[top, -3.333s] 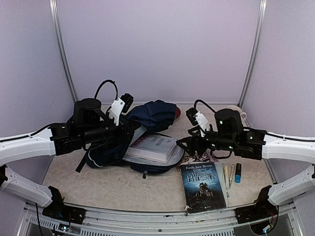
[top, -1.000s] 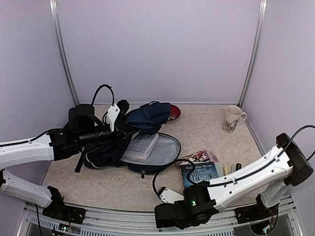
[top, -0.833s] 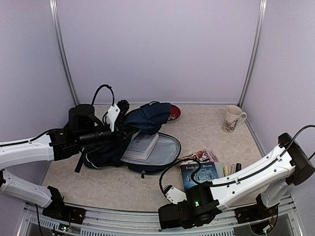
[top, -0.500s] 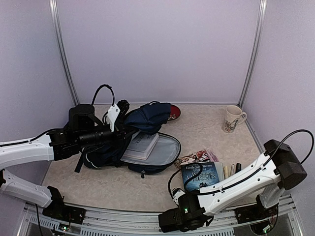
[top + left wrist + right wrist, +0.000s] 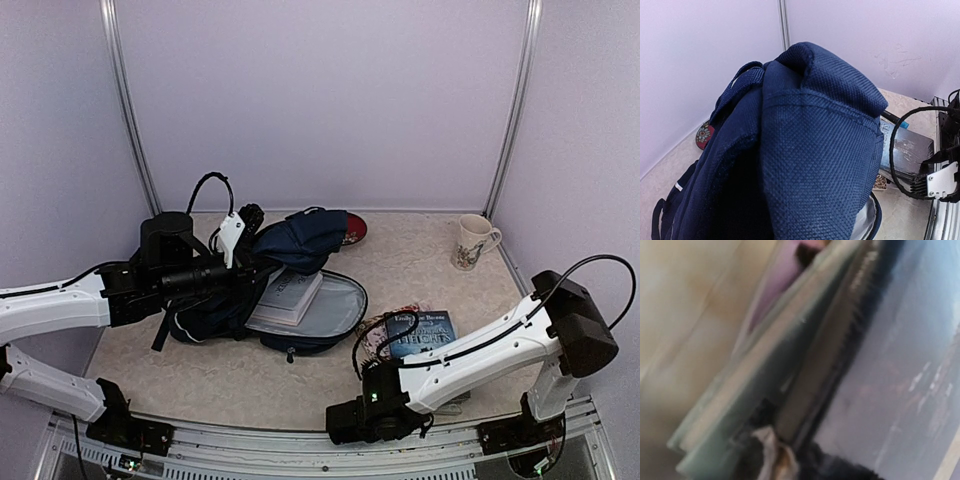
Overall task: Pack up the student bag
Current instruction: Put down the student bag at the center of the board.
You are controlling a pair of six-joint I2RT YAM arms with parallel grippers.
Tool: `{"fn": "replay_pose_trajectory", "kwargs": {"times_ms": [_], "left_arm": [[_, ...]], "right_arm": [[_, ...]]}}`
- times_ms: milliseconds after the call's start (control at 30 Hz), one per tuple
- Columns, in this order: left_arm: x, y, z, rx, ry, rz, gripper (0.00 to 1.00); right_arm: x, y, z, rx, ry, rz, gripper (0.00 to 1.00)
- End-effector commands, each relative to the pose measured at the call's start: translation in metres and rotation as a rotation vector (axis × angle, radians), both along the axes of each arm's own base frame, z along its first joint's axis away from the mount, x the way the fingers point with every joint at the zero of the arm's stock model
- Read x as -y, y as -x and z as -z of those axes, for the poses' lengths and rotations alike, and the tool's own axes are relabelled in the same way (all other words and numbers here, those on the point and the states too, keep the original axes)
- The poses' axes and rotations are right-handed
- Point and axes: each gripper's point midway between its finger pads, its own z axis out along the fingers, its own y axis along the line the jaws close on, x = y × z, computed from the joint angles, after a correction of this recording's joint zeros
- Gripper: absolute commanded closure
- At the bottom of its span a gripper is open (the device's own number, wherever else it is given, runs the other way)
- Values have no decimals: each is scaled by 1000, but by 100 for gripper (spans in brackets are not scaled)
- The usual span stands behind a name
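Note:
The navy student bag (image 5: pixel 300 240) lies left of centre with its main compartment unzipped, and a white book (image 5: pixel 290 295) lies in the grey lining. My left gripper (image 5: pixel 250 222) is shut on the bag's top flap and holds it up. That fabric (image 5: pixel 815 150) fills the left wrist view and hides the fingers. A dark blue book (image 5: pixel 422 330) lies right of the bag. My right gripper (image 5: pixel 398 362) reaches in low from the front edge and is part open around the book's near edge. The blurred right wrist view shows the book's pages and cover (image 5: pixel 910 365) running into the jaws.
A white mug (image 5: pixel 470 242) stands at the back right. A red bowl (image 5: pixel 352 230) sits behind the bag. A floral booklet (image 5: pixel 385 322) pokes out from under the dark blue book. The metal front rail (image 5: pixel 250 440) runs close under the right wrist.
My right arm has swung along the front edge toward the dark blue book and its jaws have narrowed around it. The book has shifted back and to the right. The left arm has not moved.

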Motion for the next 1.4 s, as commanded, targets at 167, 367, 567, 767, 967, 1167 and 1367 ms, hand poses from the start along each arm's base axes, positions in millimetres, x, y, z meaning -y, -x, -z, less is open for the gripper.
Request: {"fn": "replay_pose_trajectory", "kwargs": {"times_ms": [167, 367, 567, 767, 967, 1167, 1367], "left_arm": [[4, 3, -70, 151, 143, 31, 100], [4, 3, -70, 153, 141, 29, 100], [8, 4, -65, 138, 133, 42, 100], [29, 14, -45, 75, 109, 121, 100], [61, 35, -15, -36, 64, 232, 100], [73, 45, -3, -87, 54, 281, 100], [91, 61, 18, -195, 59, 365, 100]], "right_arm": [[-48, -49, -2, 3, -218, -60, 35], [-102, -43, -30, -79, -496, -166, 1], [-63, -77, -71, -138, -899, 52, 6], [47, -129, -89, 14, -1060, 410, 13], [97, -142, -61, 41, -1129, 544, 15], [79, -138, -29, -109, -1169, 523, 18], [61, -144, -42, -114, -1283, 437, 39]]}}
